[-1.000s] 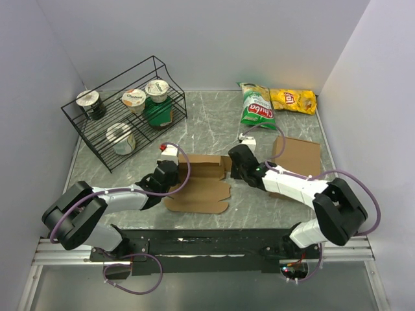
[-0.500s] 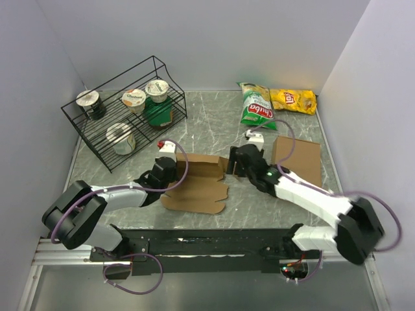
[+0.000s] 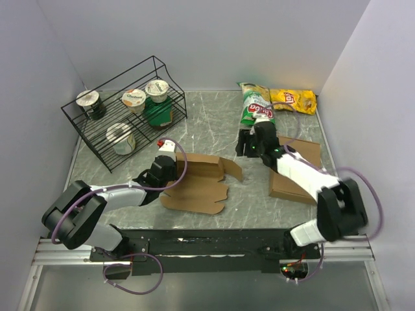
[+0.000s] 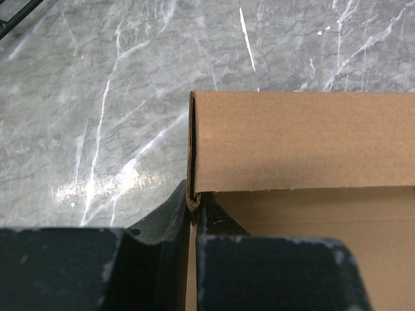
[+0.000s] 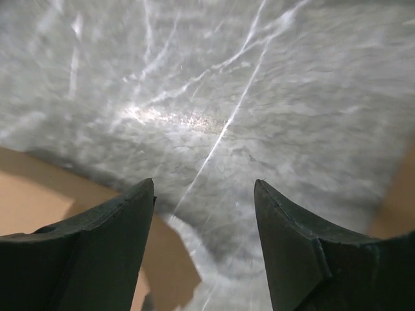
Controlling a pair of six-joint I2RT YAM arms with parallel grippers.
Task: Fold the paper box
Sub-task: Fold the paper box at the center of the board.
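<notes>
The paper box (image 3: 198, 188) lies partly folded on the marble table, a brown kraft blank with its far wall (image 4: 305, 139) raised. My left gripper (image 3: 167, 176) is shut on the box's left corner; in the left wrist view the fingers (image 4: 192, 204) pinch the doubled cardboard edge. Its right flap (image 3: 232, 167) leans outward, loose. My right gripper (image 3: 246, 148) hovers open past that flap, toward the back of the table. Nothing sits between its fingers (image 5: 205, 188), only bare marble, with a piece of the box's cardboard (image 5: 26, 188) at lower left.
A black wire rack (image 3: 84, 126) with yogurt cups (image 3: 134, 98) stands at the back left. A green chip bag (image 3: 255, 107) and a yellow one (image 3: 293, 99) lie at the back right. A plain brown cardboard slab (image 3: 285, 184) lies under my right arm.
My right gripper opened, let go of the box's right flap and swung away toward the back right. The flap dropped outward. My left gripper kept its grip, shifting slightly.
</notes>
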